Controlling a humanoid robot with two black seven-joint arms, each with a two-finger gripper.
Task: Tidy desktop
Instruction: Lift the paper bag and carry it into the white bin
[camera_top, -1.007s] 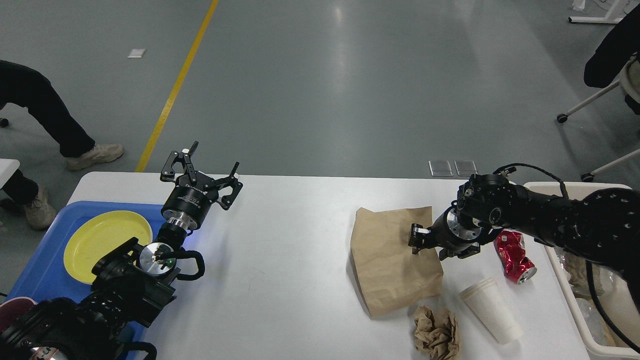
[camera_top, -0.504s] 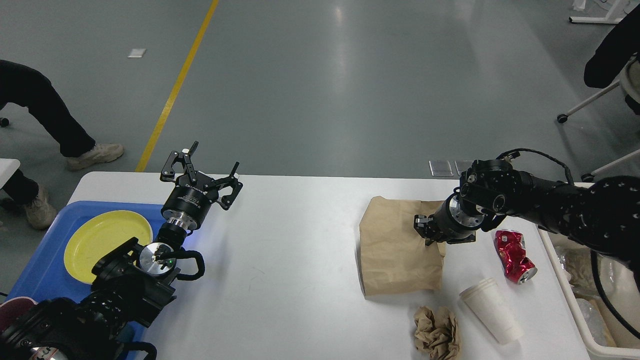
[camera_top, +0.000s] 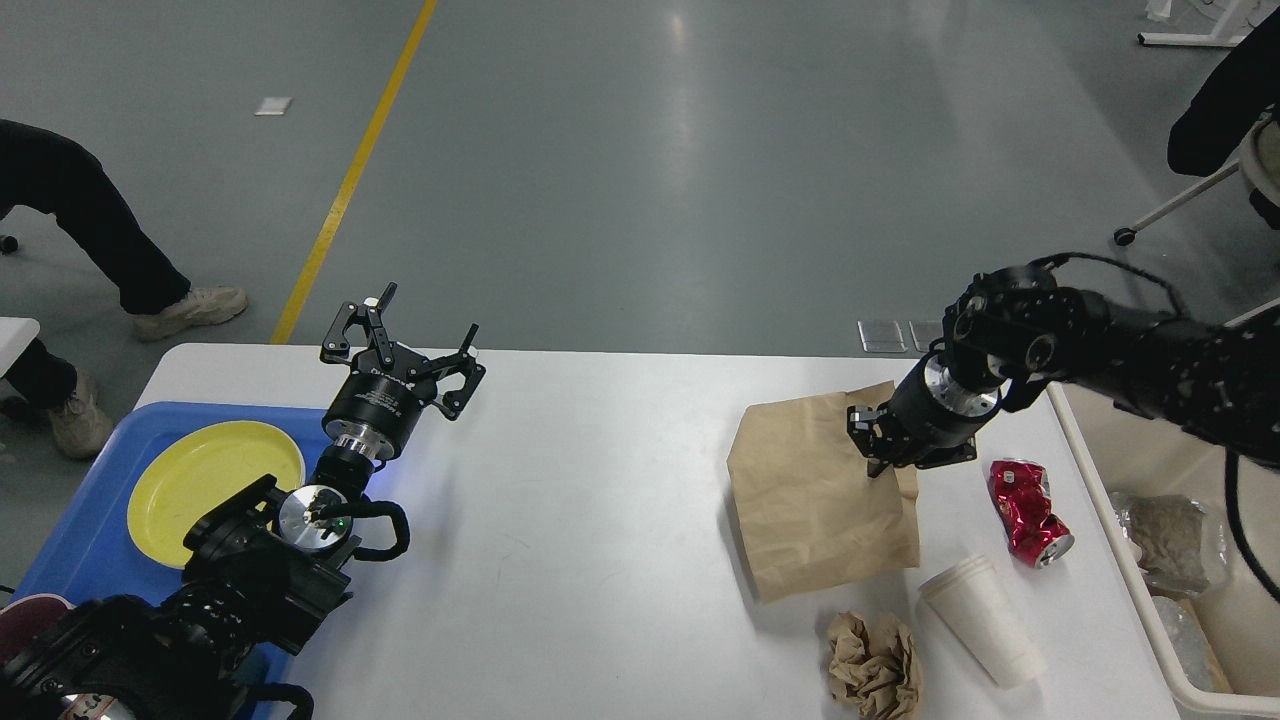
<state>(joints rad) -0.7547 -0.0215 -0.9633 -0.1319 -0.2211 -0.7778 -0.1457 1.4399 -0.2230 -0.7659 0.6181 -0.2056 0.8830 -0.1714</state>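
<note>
The right gripper (camera_top: 880, 455) points down at the flat brown paper bag (camera_top: 815, 500), its dark fingers pinched on the bag's creased upper right edge. The bag is matte kraft paper, roughly rectangular and lightly wrinkled. Just right of those jaws lies a crushed red metal can (camera_top: 1027, 510), shiny and dented. Below them, a smooth white paper cup (camera_top: 980, 620) lies tipped on its side, beside a crumpled brown paper ball (camera_top: 873, 665). All but the bag sits on the desktop (camera_top: 590, 520), a smooth white slab with rounded corners spreading beneath both arms. The left gripper (camera_top: 408, 345) hangs over the desktop's far left edge, its black skeletal fingers spread wide apart, gripping nothing. Below-left of those jaws, a round glossy yellow plate (camera_top: 205, 480) rests in a blue plastic tray (camera_top: 90, 540).
</note>
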